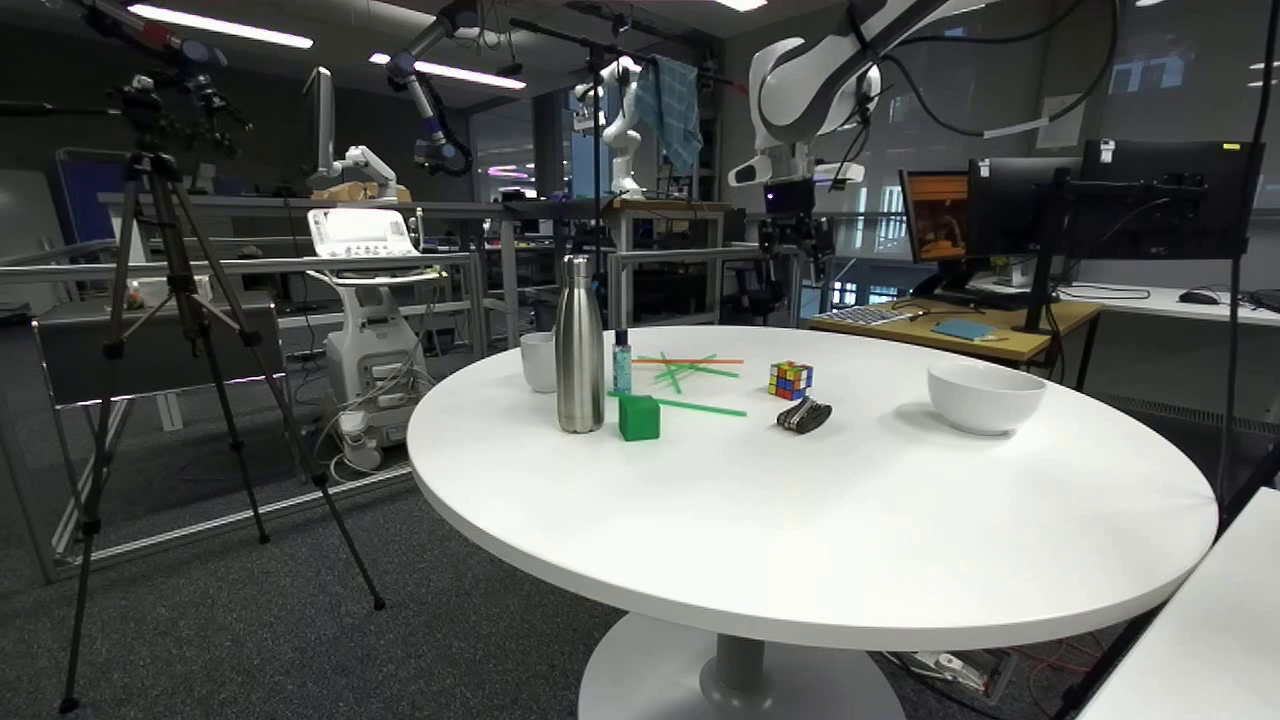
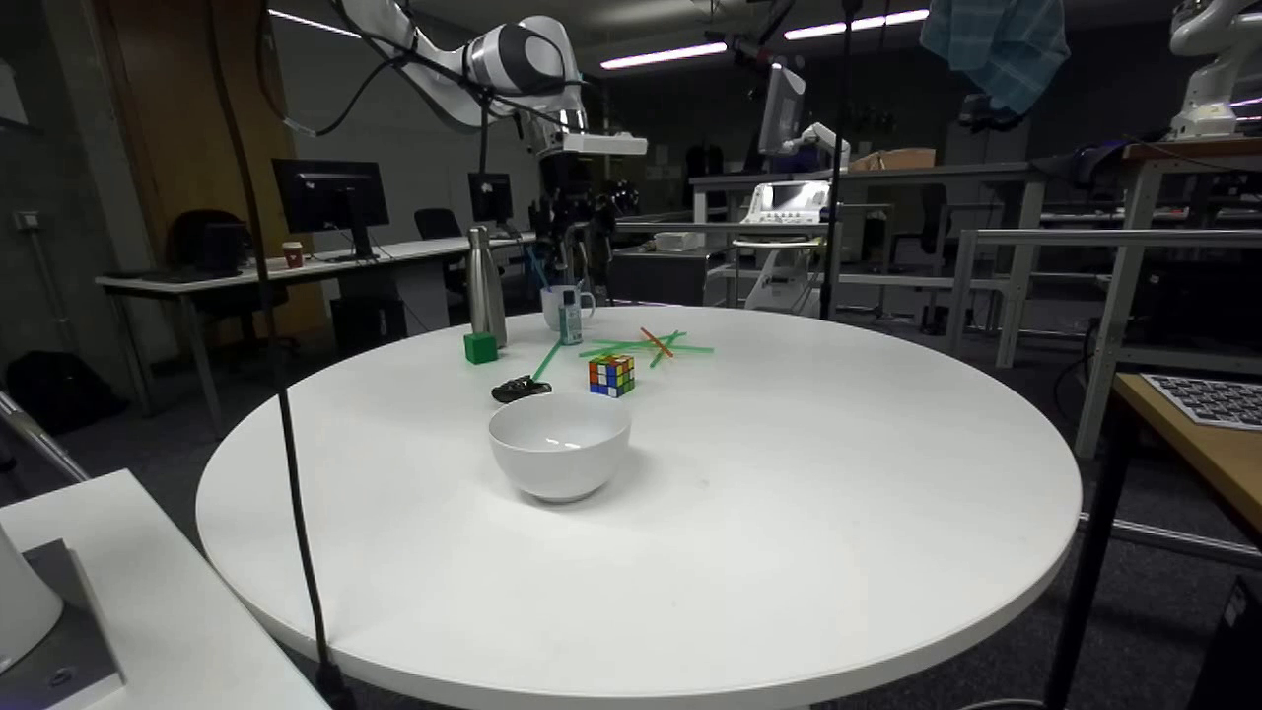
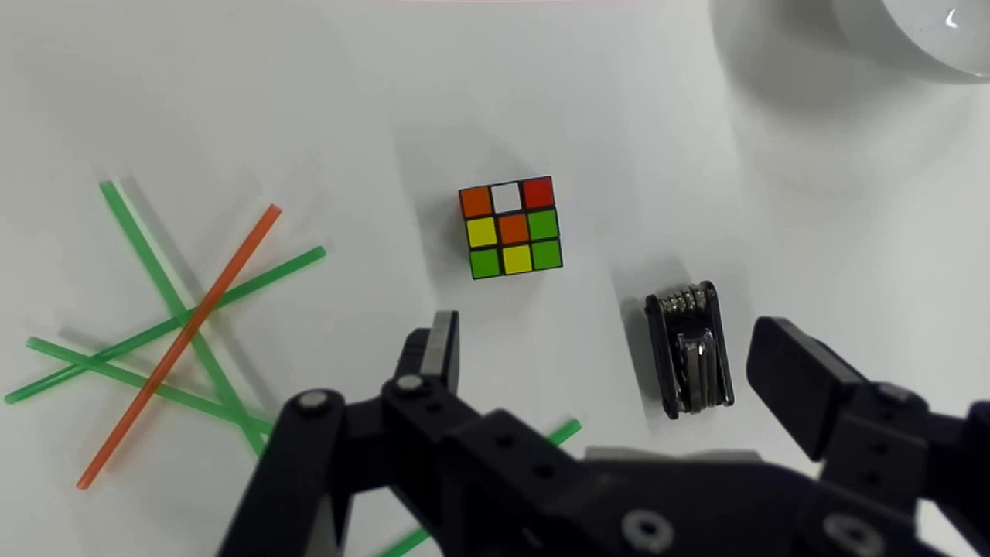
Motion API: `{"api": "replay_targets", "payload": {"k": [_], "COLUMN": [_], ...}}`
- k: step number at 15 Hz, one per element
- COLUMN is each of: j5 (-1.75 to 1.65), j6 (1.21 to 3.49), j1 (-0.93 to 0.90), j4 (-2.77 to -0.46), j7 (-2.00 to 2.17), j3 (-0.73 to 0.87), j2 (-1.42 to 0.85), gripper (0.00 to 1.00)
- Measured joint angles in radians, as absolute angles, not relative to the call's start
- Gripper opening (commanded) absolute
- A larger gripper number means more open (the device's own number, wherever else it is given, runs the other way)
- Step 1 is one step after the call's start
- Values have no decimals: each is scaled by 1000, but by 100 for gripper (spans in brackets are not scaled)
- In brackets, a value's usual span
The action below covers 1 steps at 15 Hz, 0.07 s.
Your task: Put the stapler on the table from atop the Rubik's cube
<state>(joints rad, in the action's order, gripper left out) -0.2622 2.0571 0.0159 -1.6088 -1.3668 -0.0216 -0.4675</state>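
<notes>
The stapler, a small black piece with metal parts folded between two side plates, lies directly on the white table. Beside it, and not beneath it, the Rubik's cube rests on the tabletop, its mixed-colour top face bare. Both exterior views show the stapler and cube a short gap apart. My gripper is open and holds nothing. It hangs well above the table in an exterior view. Seen from the wrist, the stapler appears between the fingers, nearer the right-hand one.
A white bowl stands on the table near the cube and stapler. Several green straws and an orange straw lie crossed. A tall steel bottle, a green block, a small teal bottle and a white mug stand nearby.
</notes>
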Motion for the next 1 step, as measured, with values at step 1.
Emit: {"api": "replay_targets", "payload": {"k": [1], "j5": [-262], "j6": [2057], "j1": [16], "j4": [-1609], "j7": [-1367], "j3": [-22], "j2": [-469], "gripper": [100]}}
